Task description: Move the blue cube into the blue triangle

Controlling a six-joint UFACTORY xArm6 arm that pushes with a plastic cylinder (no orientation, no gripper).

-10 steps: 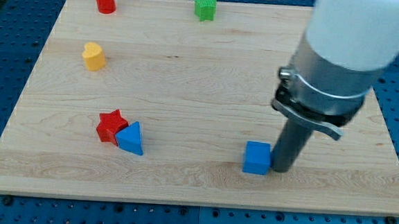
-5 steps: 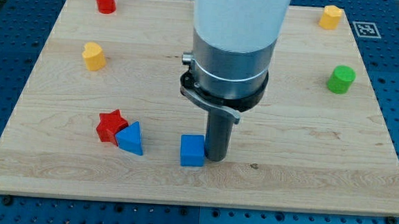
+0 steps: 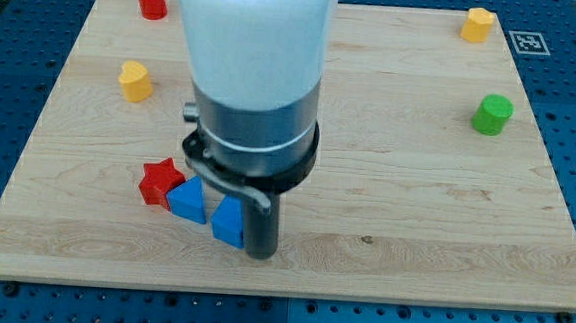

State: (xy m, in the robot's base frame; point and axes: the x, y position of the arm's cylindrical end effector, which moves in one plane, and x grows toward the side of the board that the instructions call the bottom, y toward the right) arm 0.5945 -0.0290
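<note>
Two blue blocks lie side by side near the view's bottom left of the wooden board (image 3: 380,287): the blue triangle (image 3: 187,199) and, just to its right, the blue cube (image 3: 228,222). You cannot tell whether they already touch or a sliver of board remains between them. My tip (image 3: 261,252) stands against the cube's right side, on the far side from the triangle, so the line from tip through cube to triangle runs toward the view's left and slightly upward. No jaws exist on this rod; it holds nothing and only presses sideways.

A red star (image 3: 159,181) sits touching the triangle's left side, so judge that any further push may carry triangle and star along together. The board's bottom edge is near the cube, while room to the left is ample. A yellow block (image 3: 135,80) and a red block (image 3: 153,2) lie well apart toward the view's top left; a green block (image 3: 491,114) and a second yellow block (image 3: 478,24) stand far off at the right. The task looks nearly or fully done.
</note>
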